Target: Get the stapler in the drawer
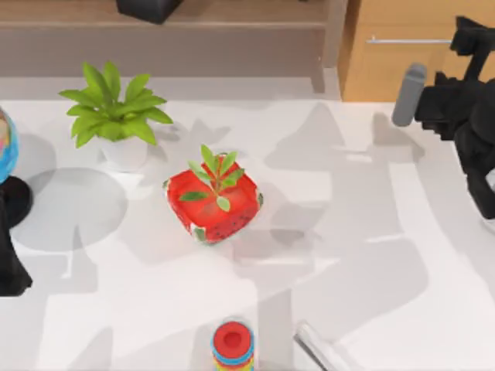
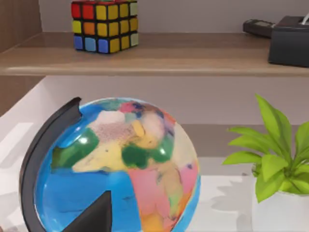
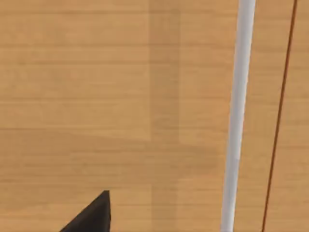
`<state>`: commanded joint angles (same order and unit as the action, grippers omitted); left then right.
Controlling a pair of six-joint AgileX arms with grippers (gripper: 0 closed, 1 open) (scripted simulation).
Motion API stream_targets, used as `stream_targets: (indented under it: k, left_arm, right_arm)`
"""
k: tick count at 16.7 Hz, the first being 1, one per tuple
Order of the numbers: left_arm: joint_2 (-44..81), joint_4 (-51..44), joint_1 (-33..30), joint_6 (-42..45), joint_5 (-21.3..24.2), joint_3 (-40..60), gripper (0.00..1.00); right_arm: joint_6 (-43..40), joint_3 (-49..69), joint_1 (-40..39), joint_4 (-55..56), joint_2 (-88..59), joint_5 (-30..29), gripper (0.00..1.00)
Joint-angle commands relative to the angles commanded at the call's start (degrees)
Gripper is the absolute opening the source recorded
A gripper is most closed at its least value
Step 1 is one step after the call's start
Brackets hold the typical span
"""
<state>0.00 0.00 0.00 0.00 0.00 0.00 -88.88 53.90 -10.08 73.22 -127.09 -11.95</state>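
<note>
The stapler (image 1: 315, 346), a slim grey-white bar, lies at the table's front edge, just right of the ring toy and partly cut off by the view. The drawer (image 1: 387, 69) shows its light wood front at the back right, with its silver bar handle (image 1: 406, 40) across it. My right gripper (image 1: 470, 39) is held up close to that front, by the handle. The right wrist view looks straight at the wood and the handle (image 3: 236, 116), with one black fingertip (image 3: 91, 217) at the edge. My left arm (image 1: 11, 263) stays parked at the table's left edge.
A red pot with a seedling (image 1: 213, 202) stands mid-table, a leafy plant in a white pot (image 1: 116, 124) at the back left, a globe (image 2: 120, 169) by the left arm. The ring toy (image 1: 232, 344) sits at the front. A wooden shelf (image 2: 154, 58) with a colour cube (image 2: 104, 24) runs along the back.
</note>
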Motion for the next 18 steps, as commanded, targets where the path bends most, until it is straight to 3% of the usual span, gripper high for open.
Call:
stream_targets:
  k: [17, 18]
  left_arm:
    - [0.0, 0.0, 0.0, 0.0, 0.0, 0.0, 1.0]
    - [0.0, 0.0, 0.0, 0.0, 0.0, 0.0, 1.0]
  right_arm:
    - [-0.4, 6.9, 0.7, -3.4, -3.7, 0.5, 1.0]
    - [-0.4, 6.9, 0.7, -3.4, -3.7, 0.5, 0.92]
